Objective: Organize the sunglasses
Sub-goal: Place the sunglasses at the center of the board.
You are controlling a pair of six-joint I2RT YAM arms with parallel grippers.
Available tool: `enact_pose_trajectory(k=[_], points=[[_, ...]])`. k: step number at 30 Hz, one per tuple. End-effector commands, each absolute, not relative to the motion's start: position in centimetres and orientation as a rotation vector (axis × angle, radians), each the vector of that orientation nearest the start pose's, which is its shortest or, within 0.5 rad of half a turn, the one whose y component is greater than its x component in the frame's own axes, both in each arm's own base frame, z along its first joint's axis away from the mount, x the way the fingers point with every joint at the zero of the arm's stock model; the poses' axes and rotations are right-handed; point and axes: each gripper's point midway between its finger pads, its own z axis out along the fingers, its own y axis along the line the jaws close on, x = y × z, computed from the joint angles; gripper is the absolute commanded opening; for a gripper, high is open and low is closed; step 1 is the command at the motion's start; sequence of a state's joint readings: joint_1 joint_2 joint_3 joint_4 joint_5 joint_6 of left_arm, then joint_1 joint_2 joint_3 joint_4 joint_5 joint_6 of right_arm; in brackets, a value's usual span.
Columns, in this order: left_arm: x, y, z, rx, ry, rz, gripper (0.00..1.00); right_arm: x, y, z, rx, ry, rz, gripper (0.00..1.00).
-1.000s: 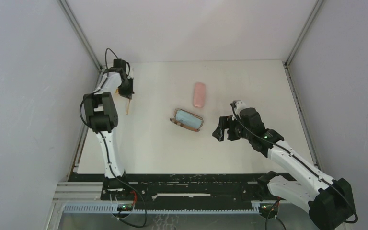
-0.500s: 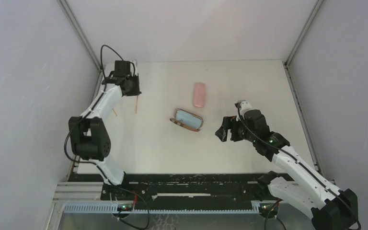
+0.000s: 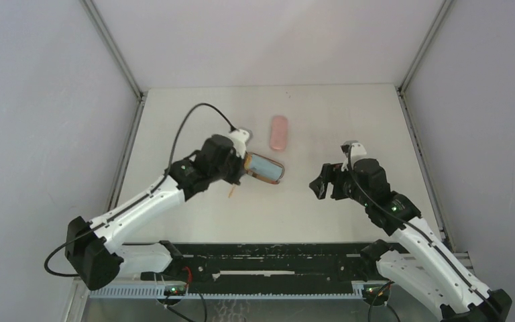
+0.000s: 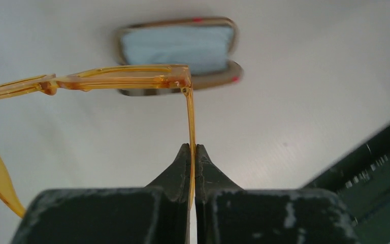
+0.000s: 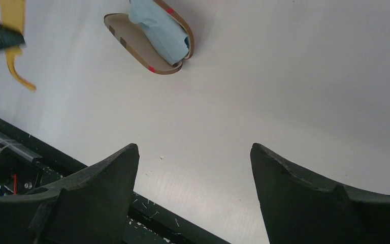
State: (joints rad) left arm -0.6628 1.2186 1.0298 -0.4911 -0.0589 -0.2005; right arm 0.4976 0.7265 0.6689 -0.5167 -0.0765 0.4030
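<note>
The sunglasses [image 4: 127, 79] have a thin translucent orange frame and hang from my left gripper [image 4: 193, 148], which is shut on one of their arms. In the top view the left gripper [image 3: 240, 166] sits just left of an open brown case [image 3: 263, 178], with an orange arm tip [image 3: 231, 193] dangling below it. A light-blue cloth [image 4: 177, 44] lies in the case [image 4: 226, 77]. My right gripper [image 3: 320, 186] hovers open to the right of the case with nothing between its fingers. Its wrist view shows the case [image 5: 127, 39] and the orange sunglasses [image 5: 16, 68] ahead.
A closed pink case [image 3: 279, 132] lies behind the open one. The black rail [image 5: 147, 216] of the near table edge is well away from the right gripper. Grey walls enclose the table on the left, back and right.
The left arm swung from the far left corner to the table's middle, carrying the orange sunglasses up to the open case. The right gripper drifted slightly right, still open.
</note>
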Motion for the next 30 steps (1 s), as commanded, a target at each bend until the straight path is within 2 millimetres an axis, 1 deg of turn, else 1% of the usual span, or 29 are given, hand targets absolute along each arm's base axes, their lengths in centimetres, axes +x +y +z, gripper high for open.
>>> enact_pose_trajectory(k=[1,4,5,8,11,13,16,20,23,26,28,30], points=[[21.7,-26.0,18.2,0.725,2.157,-0.538,0.00,21.6,13.1,20.3,-0.072,2.095,0.537,0.80],[17.2,-29.6,17.6,0.923,2.100,-0.659,0.00,21.1,12.4,21.5,-0.027,2.046,0.543,0.80],[15.9,-30.4,17.2,0.991,2.085,-0.679,0.00,20.9,12.3,21.8,-0.017,2.037,0.549,0.79],[12.6,-32.1,15.6,1.189,2.052,-0.720,0.00,20.2,11.9,22.2,0.011,2.029,0.562,0.79],[10.4,-33.1,13.7,1.376,2.053,-0.733,0.00,19.7,11.4,22.3,0.033,2.027,0.554,0.79],[10.1,-33.7,12.6,1.463,2.042,-0.694,0.00,19.5,11.0,22.1,0.047,2.032,0.540,0.79],[10.7,-34.5,11.7,1.545,2.054,-0.619,0.00,19.0,10.5,21.5,0.071,2.060,0.524,0.79],[11.9,-35.9,10.9,1.630,2.007,-0.551,0.00,18.3,9.4,19.6,0.196,2.117,0.491,0.78],[12.8,-36.3,9.7,1.695,1.986,-0.489,0.00,17.6,9.3,18.4,0.263,2.128,0.524,0.78],[12.7,-36.9,8.5,1.780,1.981,-0.487,0.00,17.3,9.2,18.5,0.305,2.098,0.558,0.77],[12.4,-37.5,7.9,1.821,1.977,-0.513,0.01,17.2,8.8,18.7,0.333,2.079,0.553,0.77],[12.1,-37.8,7.2,1.850,1.979,-0.522,0.02,17.2,8.4,18.9,0.352,2.059,0.548,0.77]])
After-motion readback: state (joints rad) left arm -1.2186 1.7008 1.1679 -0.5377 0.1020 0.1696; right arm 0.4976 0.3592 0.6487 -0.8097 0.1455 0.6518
